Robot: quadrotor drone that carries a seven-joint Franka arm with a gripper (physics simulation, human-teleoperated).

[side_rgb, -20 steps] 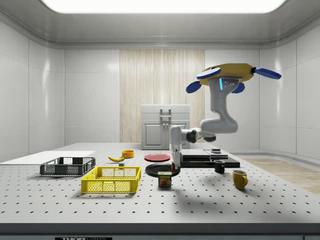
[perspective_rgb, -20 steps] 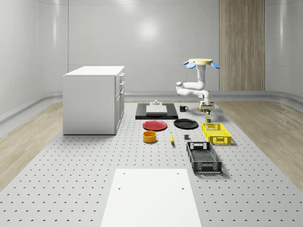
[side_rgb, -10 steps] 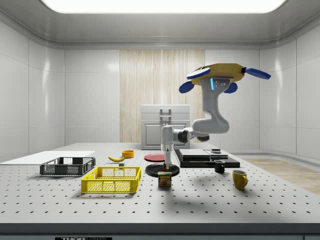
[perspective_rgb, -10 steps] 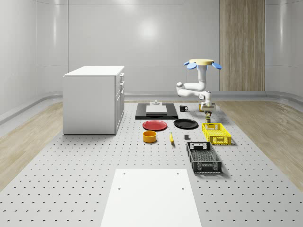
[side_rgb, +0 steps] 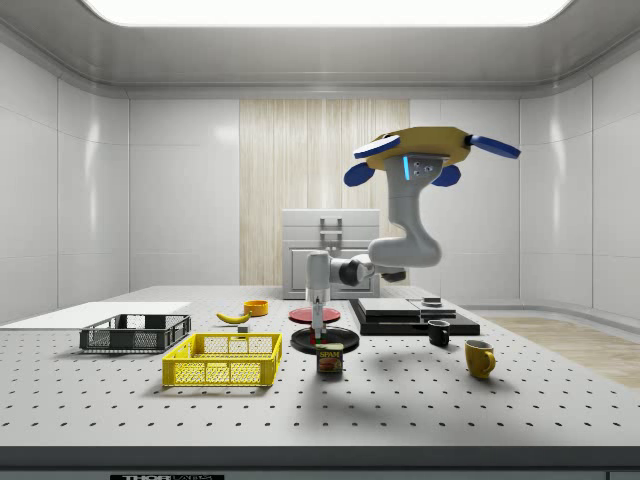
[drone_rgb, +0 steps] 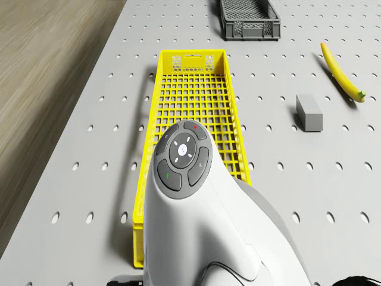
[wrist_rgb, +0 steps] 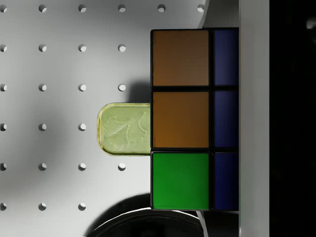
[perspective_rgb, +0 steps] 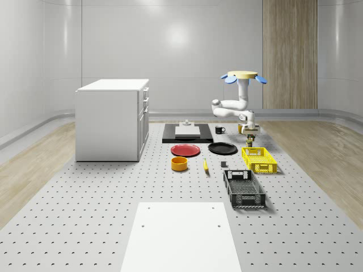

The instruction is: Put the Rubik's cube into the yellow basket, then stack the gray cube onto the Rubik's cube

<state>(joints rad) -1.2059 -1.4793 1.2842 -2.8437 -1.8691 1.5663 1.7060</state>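
Observation:
I hover above the table's far right part, drone body well over the surface. My arm reaches down and the gripper is shut on the Rubik's cube, whose orange, green and blue tiles face the wrist camera beside one grey finger. The cube hangs just above a meat tin, a little beyond the far end of the yellow basket. The gray cube lies on the table beside the basket.
A black plate lies near the tin. A dark basket stands beyond the yellow one, with a banana, orange bowl and red plate nearby. A white cabinet stands at the whole-scene view's left.
Drone, arm and gripper have drifted toward the side view's left, closer to the yellow basket, now over the tin. The Rubik's cube stays in the gripper.

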